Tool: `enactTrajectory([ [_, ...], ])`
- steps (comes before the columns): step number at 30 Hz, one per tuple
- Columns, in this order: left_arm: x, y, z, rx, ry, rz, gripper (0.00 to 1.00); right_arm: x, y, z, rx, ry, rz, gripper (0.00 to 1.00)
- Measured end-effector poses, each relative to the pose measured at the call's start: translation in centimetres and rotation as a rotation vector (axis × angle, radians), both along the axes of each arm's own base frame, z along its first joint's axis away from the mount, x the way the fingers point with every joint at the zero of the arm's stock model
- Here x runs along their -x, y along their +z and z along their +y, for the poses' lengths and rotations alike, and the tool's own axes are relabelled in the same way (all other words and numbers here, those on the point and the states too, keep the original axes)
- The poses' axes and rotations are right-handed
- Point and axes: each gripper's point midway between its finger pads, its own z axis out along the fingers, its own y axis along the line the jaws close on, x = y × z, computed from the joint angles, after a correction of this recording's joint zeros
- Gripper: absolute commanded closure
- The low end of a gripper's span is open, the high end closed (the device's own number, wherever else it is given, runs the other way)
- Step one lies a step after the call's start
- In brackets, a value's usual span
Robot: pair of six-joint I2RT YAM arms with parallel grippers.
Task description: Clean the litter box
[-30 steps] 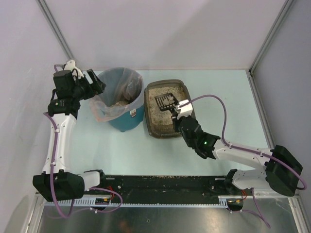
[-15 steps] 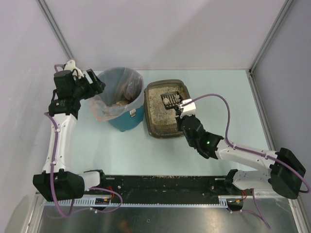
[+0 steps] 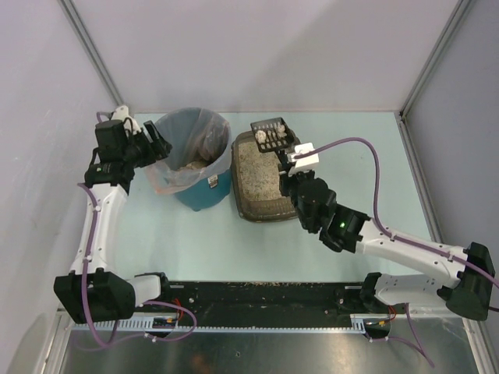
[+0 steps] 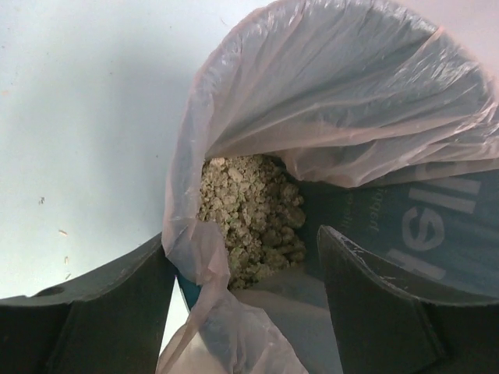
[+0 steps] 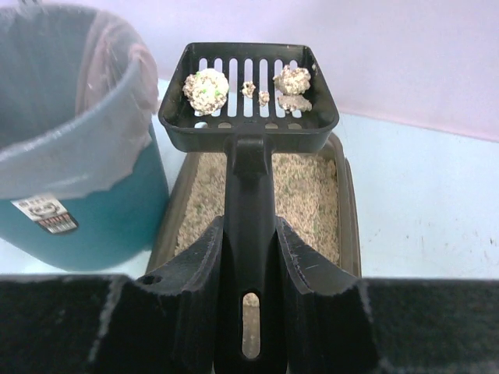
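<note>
The grey-brown litter box holds beige granules and stands right of the teal bin. My right gripper is shut on the handle of a black slotted scoop. The scoop is lifted over the box's far end. In the right wrist view the scoop carries three pale clumps above the litter box, and the gripper clamps its handle. My left gripper is at the bin's left rim. Its jaws stand open astride a fold of the clear liner.
The bin is lined with a clear bag and has a pile of clumped litter at its bottom. It almost touches the box's left side. Grey walls enclose the pale table at the back and on both sides.
The right arm lifted the scoop out of the granules and carried it toward the box's far end, clumps aboard. The left gripper's jaws narrowed a little around the liner at the bin's rim.
</note>
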Motion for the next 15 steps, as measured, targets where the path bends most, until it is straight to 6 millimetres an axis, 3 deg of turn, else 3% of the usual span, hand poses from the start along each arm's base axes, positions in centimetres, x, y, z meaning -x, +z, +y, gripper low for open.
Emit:
enactTrajectory([
  [3, 0.4, -1.1, -0.2, 0.003, -0.005, 0.034, 0.28, 0.0, 2.2, 0.4, -0.013, 0.009, -0.036, 1.0],
  [7, 0.5, -1.5, -0.1, 0.0, 0.0, 0.045, 0.43, -0.3, 4.4, 2.1, 0.0, 0.054, -0.071, 1.0],
  [15, 0.5, -1.8, 0.6, -0.027, 0.028, 0.052, 0.7, -1.1, 5.5, 6.4, 0.079, 0.169, -0.128, 1.0],
])
